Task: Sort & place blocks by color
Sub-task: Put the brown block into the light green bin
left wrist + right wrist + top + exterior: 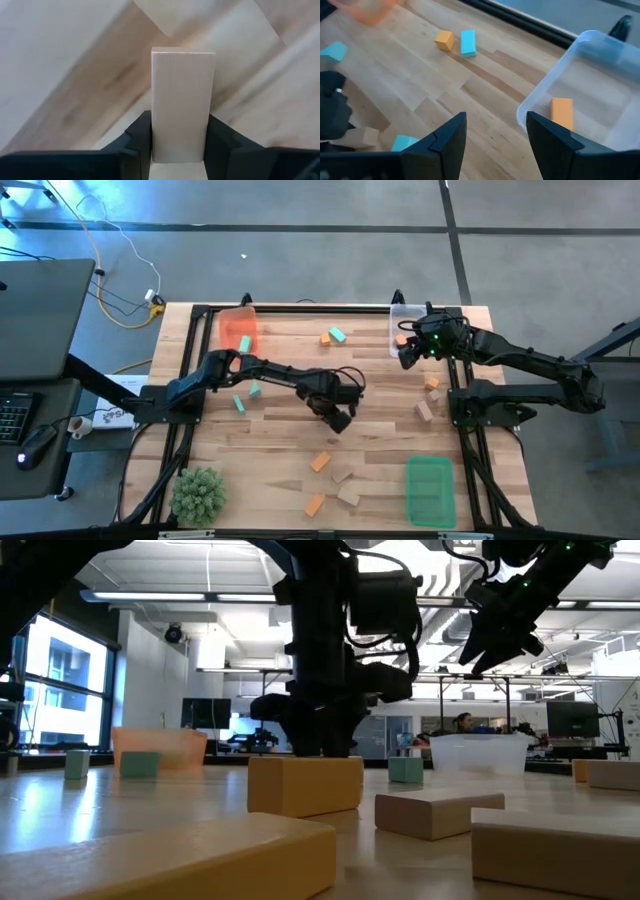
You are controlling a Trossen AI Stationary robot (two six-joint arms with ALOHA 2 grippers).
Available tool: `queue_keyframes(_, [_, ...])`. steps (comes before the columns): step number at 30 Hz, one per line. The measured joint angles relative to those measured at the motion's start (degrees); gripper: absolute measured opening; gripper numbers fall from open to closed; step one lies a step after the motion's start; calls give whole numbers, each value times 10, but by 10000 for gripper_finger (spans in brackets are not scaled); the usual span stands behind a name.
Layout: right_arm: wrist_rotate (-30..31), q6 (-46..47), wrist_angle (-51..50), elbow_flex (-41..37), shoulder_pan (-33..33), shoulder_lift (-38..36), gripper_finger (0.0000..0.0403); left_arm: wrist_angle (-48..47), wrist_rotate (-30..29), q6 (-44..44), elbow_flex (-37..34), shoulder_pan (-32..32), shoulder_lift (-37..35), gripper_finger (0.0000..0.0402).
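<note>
High view: a tan block (183, 105) is pinched between the left gripper's (339, 417) fingers at mid-table. Spread fingers are held by the right gripper (408, 352) above the clear tray (394, 313), where an orange block (562, 113) lies.

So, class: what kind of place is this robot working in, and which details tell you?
Probably a robotics lab or open workshop: a pale wooden worktable on a black frame, a laptop desk beside it on bare concrete, and long ceiling strip lights over monitor-filled workstations.
</note>
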Motion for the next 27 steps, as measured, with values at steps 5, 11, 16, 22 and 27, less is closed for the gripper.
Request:
queue_keyframes(5, [-63,-11,13,0,0,0,192,-1,34,45,-1,-4,-7,99])
queue_keyframes(11, [-186,-49,36,0,0,-1,192,-1,41,84,-1,-4,-47,99])
queue_keyframes(16, [-287,-86,81,0,19,-5,192,9,57,105,-1,-2,-91,99])
queue_keyframes(22, [-373,-105,146,0,57,-6,192,45,57,116,-1,-2,-144,99])
queue_keyframes(27, [-414,-81,183,0,84,-6,192,77,60,118,-1,-2,-186,99])
